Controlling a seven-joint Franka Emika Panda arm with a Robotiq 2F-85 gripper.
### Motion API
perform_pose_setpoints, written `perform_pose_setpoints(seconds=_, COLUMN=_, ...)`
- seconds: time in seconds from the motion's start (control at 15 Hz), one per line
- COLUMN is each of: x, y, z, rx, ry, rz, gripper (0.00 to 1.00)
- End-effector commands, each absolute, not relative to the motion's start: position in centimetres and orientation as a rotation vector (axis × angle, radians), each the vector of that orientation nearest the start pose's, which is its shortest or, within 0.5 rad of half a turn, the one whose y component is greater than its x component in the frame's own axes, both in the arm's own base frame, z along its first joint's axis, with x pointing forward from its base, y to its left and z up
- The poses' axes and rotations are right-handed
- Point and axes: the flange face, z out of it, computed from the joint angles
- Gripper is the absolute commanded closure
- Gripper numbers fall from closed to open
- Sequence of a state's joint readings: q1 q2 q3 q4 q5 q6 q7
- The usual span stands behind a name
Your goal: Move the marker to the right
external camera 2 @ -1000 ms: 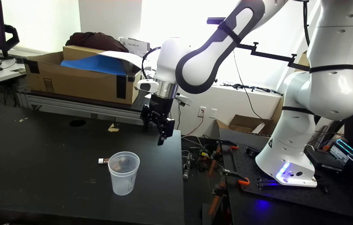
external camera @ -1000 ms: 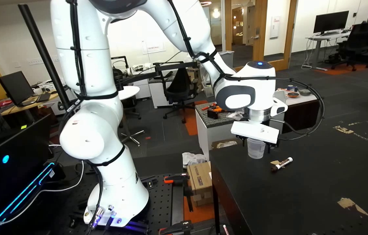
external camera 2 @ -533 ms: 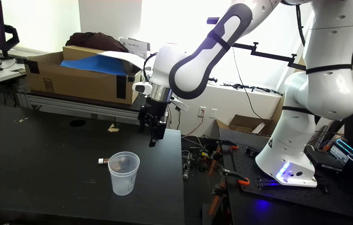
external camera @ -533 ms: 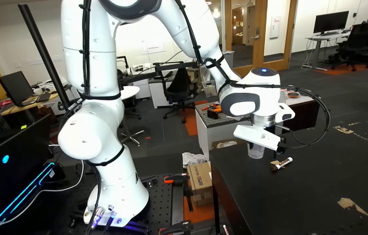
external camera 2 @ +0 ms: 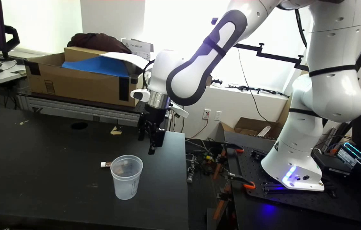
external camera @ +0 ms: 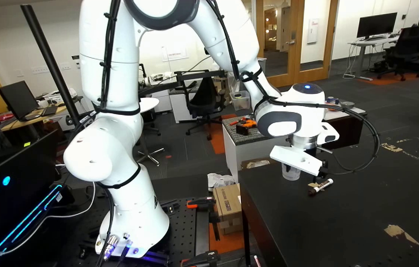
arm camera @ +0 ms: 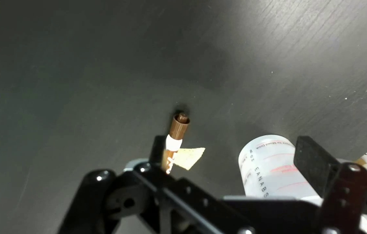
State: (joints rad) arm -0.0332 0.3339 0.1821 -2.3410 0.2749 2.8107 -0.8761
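Observation:
The marker (external camera: pixel 320 187) is a slim brown stick with white parts. It lies on the black table by a tan patch. In an exterior view only its white end (external camera 2: pixel 103 164) shows beside the cup; the cup hides the rest or blurs it. In the wrist view the marker (arm camera: pixel 177 129) lies by the left finger, which covers its lower part. My gripper (arm camera: pixel 233 152) is open, with nothing held between its fingers. It hangs above the table in both exterior views, at the fingertips (external camera 2: pixel 146 144), partly behind a white plate in an exterior view (external camera: pixel 301 175).
A translucent plastic cup (external camera 2: pixel 126 179) stands upright close to the marker. In the wrist view the cup (arm camera: pixel 269 169) appears between the fingers, near the right one. The tan patch (arm camera: pixel 189 158) is flat on the table. The table edge (external camera 2: pixel 186 179) is close to the cup.
The arm has moved lower and farther out over the table, bringing the gripper nearer the marker. The marker and the cup have not moved.

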Motion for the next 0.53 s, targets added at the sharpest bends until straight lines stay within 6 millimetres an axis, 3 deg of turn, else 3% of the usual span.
perform_pose_setpoints(seconds=0.0, x=53.8, y=7.0, z=20.1, rx=-2.79, ry=-1.15, rz=-0.258, gripper=0.0)
perform_pose_setpoints(seconds=0.47, x=56.1, y=6.6, z=19.0, rx=-2.866, ry=-1.189, rz=-0.248, gripper=0.0)
